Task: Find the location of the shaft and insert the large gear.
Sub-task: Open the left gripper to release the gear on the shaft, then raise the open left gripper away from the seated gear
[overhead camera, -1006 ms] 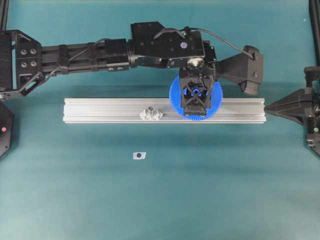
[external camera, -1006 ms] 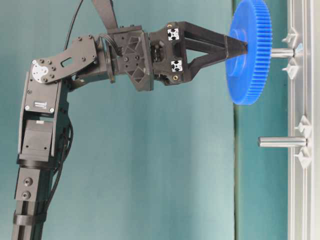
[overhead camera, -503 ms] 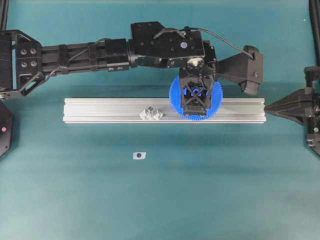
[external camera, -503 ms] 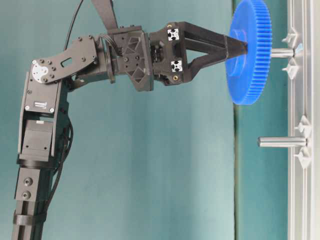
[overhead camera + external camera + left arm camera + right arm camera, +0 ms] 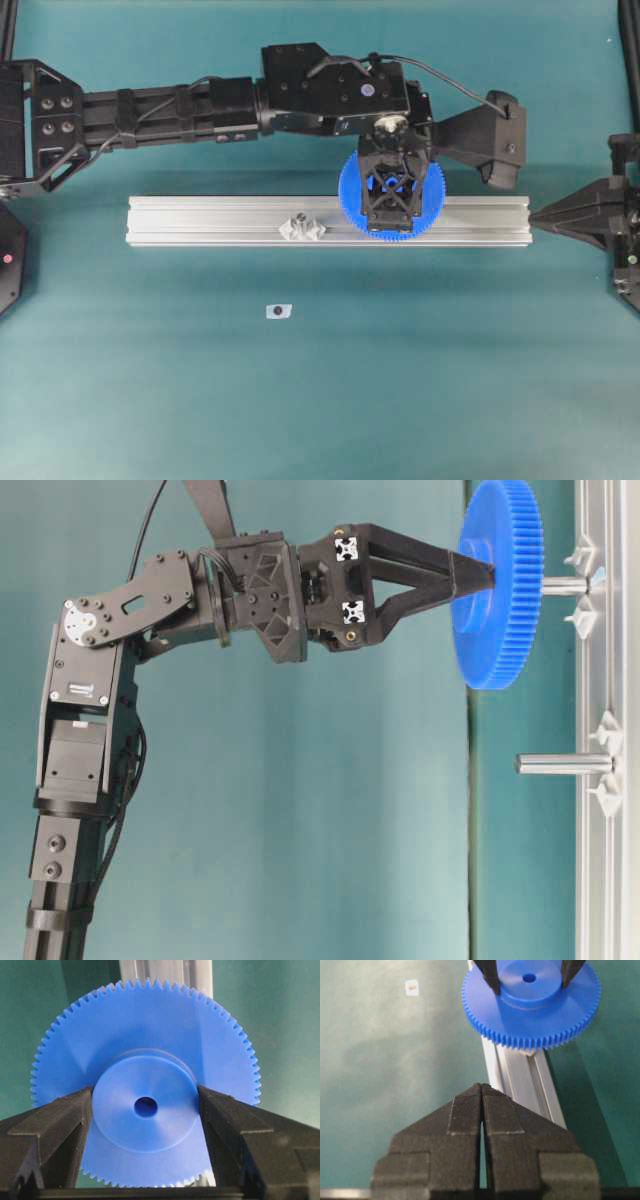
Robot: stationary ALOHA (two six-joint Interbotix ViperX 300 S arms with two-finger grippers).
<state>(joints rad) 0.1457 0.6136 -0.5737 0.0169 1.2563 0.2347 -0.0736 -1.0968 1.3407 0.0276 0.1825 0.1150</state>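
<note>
Over the aluminium rail (image 5: 250, 220) on the teal worktop (image 5: 320, 400), we see the left end effector (image 5: 391, 205) pointing down and clamped on the raised hub of the large gear (image 5: 352, 200). In the left wrist view one finger (image 5: 60, 1125) presses each side of the hub, jaws held fairly wide by it, centre hole visible between them. The gear is wider than the rail and overhangs its far edge in the overhead view.

In the table-level view the gear (image 5: 500, 590) sits at the outer end of a silvery pin that stands out from the rail (image 5: 605, 880); we see a short bare length of that pin between gear and rail, so the gear is not down against the rail. We cannot tell how far the pin goes into the hole. Another shaft (image 5: 565, 764), the longer bare pin with clear mounts at its foot, stands apart from the gear further along the rail; in the overhead view it is left of the gear (image 5: 298, 222).

The right end effector (image 5: 540, 214) lies just off the rail's right end, its jaws closed together with nothing between them, as the right wrist view shows. A small white tag (image 5: 278, 311) lies on the worktop in front of the rail.
</note>
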